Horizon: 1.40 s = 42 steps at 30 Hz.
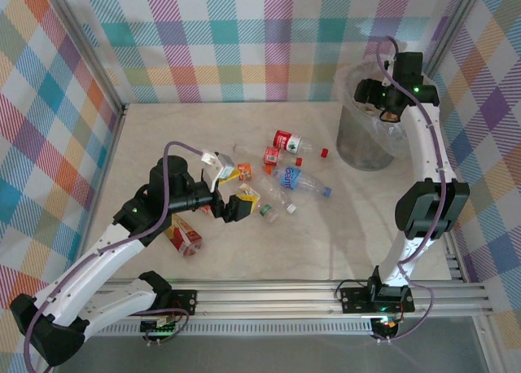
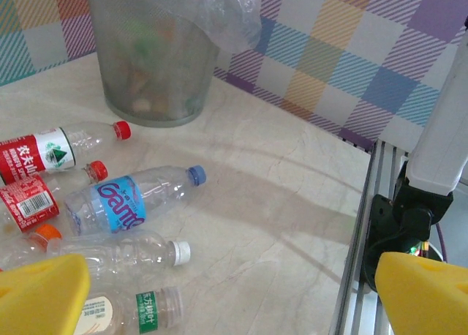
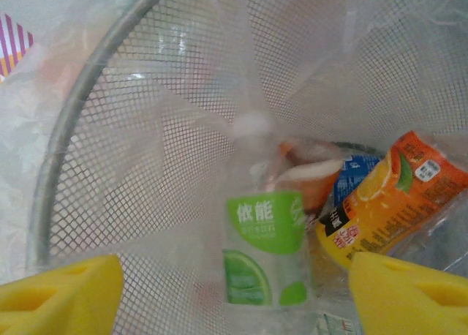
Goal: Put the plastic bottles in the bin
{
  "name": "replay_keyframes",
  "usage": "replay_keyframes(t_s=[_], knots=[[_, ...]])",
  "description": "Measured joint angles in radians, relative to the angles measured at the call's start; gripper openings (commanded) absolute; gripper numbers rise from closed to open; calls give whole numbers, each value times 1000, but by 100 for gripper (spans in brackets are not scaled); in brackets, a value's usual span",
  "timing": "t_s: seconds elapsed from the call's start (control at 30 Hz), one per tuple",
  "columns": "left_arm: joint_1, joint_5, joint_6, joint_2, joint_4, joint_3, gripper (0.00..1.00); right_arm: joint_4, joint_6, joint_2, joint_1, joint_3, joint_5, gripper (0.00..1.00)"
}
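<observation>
Several plastic bottles lie mid-table: a blue-labelled one (image 1: 297, 179) (image 2: 121, 200), a red-labelled one (image 1: 286, 140) (image 2: 51, 151), a clear white-capped one (image 2: 124, 253) and a green-labelled one (image 2: 139, 309). My left gripper (image 1: 232, 190) (image 2: 234, 295) hovers open beside them, holding nothing. The grey mesh bin (image 1: 362, 141) (image 2: 153, 64) (image 3: 146, 130) stands at the back right. My right gripper (image 1: 389, 112) (image 3: 235, 297) hangs over its mouth, jaws wide apart. A green-labelled bottle (image 3: 265, 247) stands loose between them inside the bag, next to an orange-labelled one (image 3: 398, 196).
A red carton (image 1: 186, 234) lies by the left arm. A red cap (image 1: 324, 152) and a white cap (image 1: 291, 209) sit on bottles. The metal rail (image 1: 326, 296) runs along the near edge. Checkered walls enclose three sides.
</observation>
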State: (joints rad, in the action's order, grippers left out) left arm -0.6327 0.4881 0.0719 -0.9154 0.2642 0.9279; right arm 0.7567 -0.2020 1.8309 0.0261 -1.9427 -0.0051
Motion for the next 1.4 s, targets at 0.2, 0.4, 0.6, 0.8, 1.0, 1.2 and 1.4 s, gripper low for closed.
replay_keyframes(t_s=[0.2,0.4,0.6,0.8,1.0,1.2,1.4], knots=[[0,0,0,0,0,0,100,-7,19,-2,0,0,-11,100],[0,0,0,0,0,0,100,-96,40,-79,0,109,-51,100],[0,-1,3,-13,17,6,100,-205,45,-244,0,278,-54,100],[0,-19,27,-24,74,26,100,-207,23,-386,0,340,-38,100],[0,-42,46,-24,101,40,100,-78,-34,-443,-13,350,-36,100],[0,-60,54,-32,140,49,100,37,-74,-471,-256,409,104,100],[0,-97,56,-11,236,64,100,66,-124,-528,-430,526,88,100]])
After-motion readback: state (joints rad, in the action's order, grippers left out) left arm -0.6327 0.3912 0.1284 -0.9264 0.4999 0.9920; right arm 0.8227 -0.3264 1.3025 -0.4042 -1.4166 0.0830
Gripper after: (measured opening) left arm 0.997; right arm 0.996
